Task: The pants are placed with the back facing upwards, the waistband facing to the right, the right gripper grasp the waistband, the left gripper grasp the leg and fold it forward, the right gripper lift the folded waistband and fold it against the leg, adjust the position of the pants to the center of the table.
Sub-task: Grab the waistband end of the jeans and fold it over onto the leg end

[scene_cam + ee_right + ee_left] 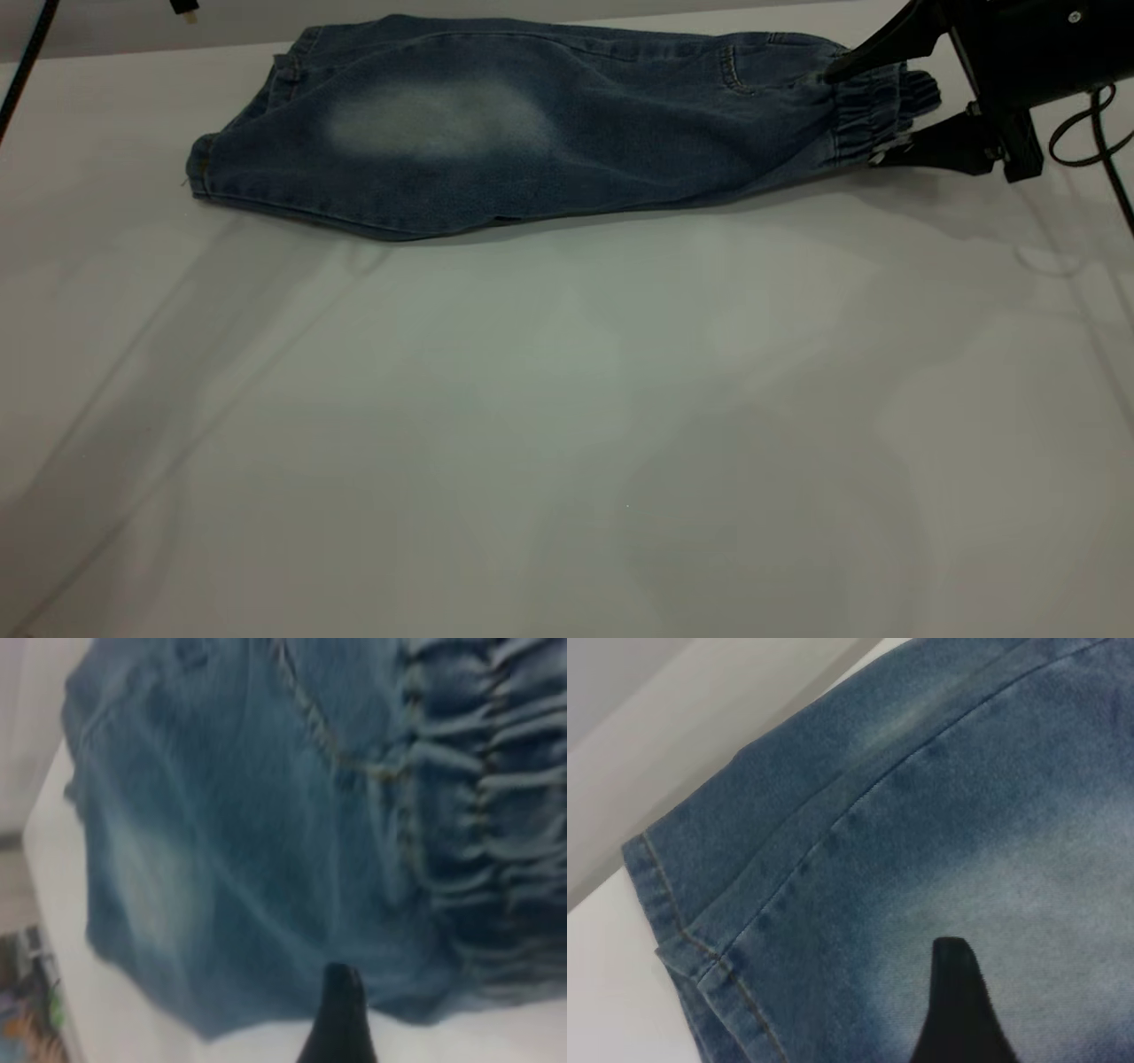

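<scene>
Left gripper [957, 1010]: above the leg [266, 151] end at far left; only 1 fingertip visible, jaw state cannot be told. Pants [532, 124] lie along the table's [567, 443] far edge, already folded lengthwise. Right gripper [864, 111] at far right: 2 fingers spread, straddling the elastic waistband [873, 111], apparently positioned to clamp and carry it leftward.
</scene>
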Tool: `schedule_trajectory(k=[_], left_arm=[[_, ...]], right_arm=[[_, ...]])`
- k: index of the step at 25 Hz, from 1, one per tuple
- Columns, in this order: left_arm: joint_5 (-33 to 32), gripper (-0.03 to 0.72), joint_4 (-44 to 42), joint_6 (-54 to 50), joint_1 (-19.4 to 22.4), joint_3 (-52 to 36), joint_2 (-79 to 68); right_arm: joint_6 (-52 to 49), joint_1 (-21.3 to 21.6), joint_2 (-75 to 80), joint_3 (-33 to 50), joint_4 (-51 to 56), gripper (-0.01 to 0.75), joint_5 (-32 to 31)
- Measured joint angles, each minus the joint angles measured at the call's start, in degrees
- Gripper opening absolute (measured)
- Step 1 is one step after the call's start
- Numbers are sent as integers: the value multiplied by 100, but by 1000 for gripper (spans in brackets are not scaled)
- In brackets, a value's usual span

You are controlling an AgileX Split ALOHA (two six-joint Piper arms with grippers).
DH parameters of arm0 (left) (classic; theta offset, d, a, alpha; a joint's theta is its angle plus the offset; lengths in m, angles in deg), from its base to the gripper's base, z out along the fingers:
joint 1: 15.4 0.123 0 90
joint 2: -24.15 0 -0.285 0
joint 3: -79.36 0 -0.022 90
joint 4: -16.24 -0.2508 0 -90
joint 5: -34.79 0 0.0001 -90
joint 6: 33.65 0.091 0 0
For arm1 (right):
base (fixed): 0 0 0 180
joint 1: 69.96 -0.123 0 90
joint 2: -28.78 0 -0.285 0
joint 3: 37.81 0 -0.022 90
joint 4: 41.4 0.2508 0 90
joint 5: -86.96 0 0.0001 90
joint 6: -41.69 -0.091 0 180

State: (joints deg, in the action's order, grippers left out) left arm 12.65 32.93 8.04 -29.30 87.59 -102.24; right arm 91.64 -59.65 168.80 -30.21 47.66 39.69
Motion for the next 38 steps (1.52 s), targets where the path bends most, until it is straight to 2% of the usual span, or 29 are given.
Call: schedule_trajectory(k=[7, 12, 16, 22, 24, 28, 29, 38], left_arm=[[-35, 409, 11, 0, 0, 0, 0], [-35, 385, 11, 0, 0, 0, 0], [-35, 384, 11, 0, 0, 0, 0], [-30, 384, 45, 0, -5, 0, 0], [-30, 384, 81, 0, -20, 0, -6], [37, 383, 149, 0, -111, -11, -79], [48, 383, 149, 0, -118, -11, -120], [16, 382, 188, 137, -226, -18, -217]], right_arm=[[0, 0, 219, 0, -36, 515, 41], [495, -5, 222, -13, 471, 515, 294], [745, -5, 287, -184, 702, 515, 143], [582, -5, 557, -516, 836, 501, 91], [595, -5, 570, -520, 959, 444, 97], [686, -5, 570, -520, 1104, 160, -124], [755, -5, 570, -520, 1104, 109, -225], [711, 55, 406, -484, 820, 108, -1877]])
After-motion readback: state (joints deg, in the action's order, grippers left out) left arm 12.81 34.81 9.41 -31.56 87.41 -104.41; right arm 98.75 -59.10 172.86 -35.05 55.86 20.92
